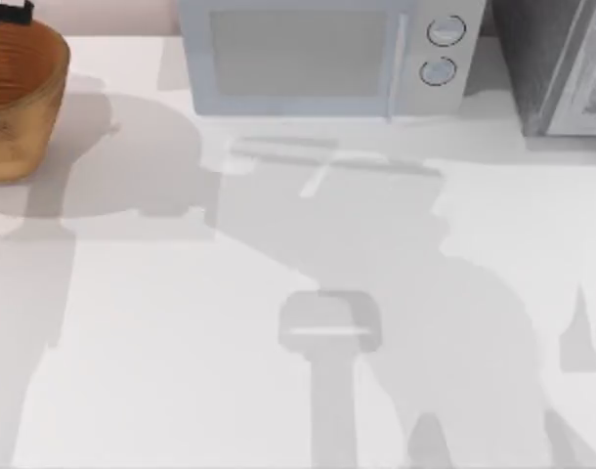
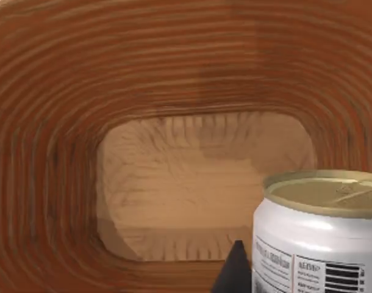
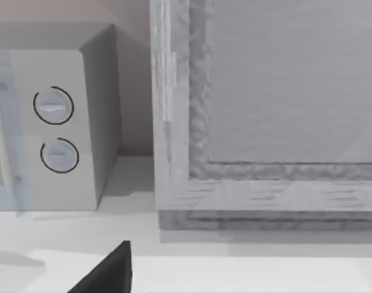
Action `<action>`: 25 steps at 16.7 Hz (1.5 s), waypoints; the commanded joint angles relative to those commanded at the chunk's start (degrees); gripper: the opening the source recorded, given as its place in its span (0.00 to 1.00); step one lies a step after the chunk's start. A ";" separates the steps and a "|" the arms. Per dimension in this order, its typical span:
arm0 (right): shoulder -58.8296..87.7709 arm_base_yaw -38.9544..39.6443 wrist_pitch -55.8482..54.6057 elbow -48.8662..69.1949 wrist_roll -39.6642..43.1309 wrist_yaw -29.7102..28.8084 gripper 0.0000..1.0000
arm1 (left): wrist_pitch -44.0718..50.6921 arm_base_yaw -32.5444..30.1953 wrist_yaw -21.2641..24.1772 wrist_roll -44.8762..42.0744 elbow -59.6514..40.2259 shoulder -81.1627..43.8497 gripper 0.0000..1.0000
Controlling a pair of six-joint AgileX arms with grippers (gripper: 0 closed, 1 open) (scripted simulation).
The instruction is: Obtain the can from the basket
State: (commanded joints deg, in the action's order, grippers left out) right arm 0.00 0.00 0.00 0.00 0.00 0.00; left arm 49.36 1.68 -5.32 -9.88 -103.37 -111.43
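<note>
The basket [image 1: 20, 98] stands at the table's far left corner, tan outside and ribbed orange-brown inside. My left gripper [image 1: 7, 14] hangs over its opening. In the left wrist view the basket's ribbed wall [image 2: 58, 122] surrounds a pale woven floor. The can [image 2: 320, 238] is tilted at my left gripper, with a pale gold top and a white printed side. A dark tip of my left gripper [image 2: 233, 271] sits right beside the can. Contact between them cannot be made out.
A white microwave [image 1: 327, 54] stands along the back edge, with two round dials [image 3: 55, 131]. A grey cabinet [image 1: 562, 63] stands to its right, seen close in the right wrist view [image 3: 265, 110]. A dark part of my right gripper [image 3: 107, 274] faces it.
</note>
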 joint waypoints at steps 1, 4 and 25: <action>0.00 0.00 0.00 0.00 0.00 0.00 1.00 | -1.60 -0.69 -0.14 0.50 5.05 6.45 0.00; 0.00 0.00 0.00 0.00 0.00 0.00 1.00 | -8.97 -1.72 0.67 2.12 20.36 26.76 0.00; 0.00 0.00 0.00 0.00 0.00 0.00 1.00 | -49.36 -1.69 5.31 9.88 103.37 111.43 0.00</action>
State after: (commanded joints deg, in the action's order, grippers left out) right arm 0.00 0.00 0.00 0.00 0.00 0.00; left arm 0.00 0.00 0.00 0.00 0.00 0.00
